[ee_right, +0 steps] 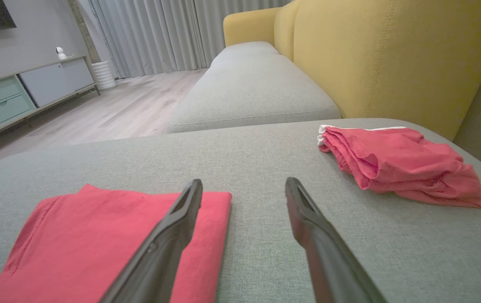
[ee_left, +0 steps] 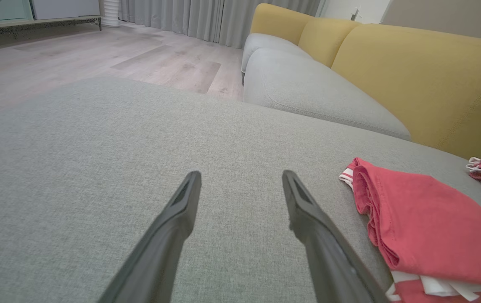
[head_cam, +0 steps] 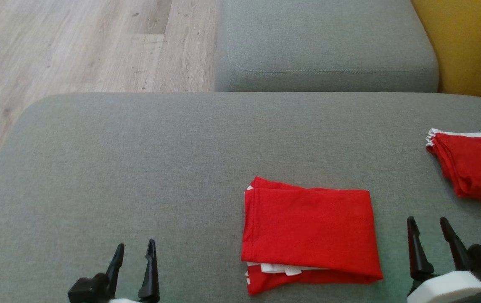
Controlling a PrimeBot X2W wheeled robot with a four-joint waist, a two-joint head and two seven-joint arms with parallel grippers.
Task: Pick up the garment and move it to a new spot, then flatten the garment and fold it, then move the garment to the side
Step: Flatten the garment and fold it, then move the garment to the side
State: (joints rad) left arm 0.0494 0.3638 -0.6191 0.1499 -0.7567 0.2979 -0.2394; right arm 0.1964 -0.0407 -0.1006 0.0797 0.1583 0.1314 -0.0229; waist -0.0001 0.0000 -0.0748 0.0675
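The folded red garment lies on the sofa seat, lower centre-right of the head view, long side across the frame. The right end effector, released and empty, stands just right of it. The left end effector, likewise released, is farther off.

Head view: steeply down on the grey sofa cushion. Wrist views: low, near the cushion, facing along it toward the yellow backrest; all three share the folded red garment.
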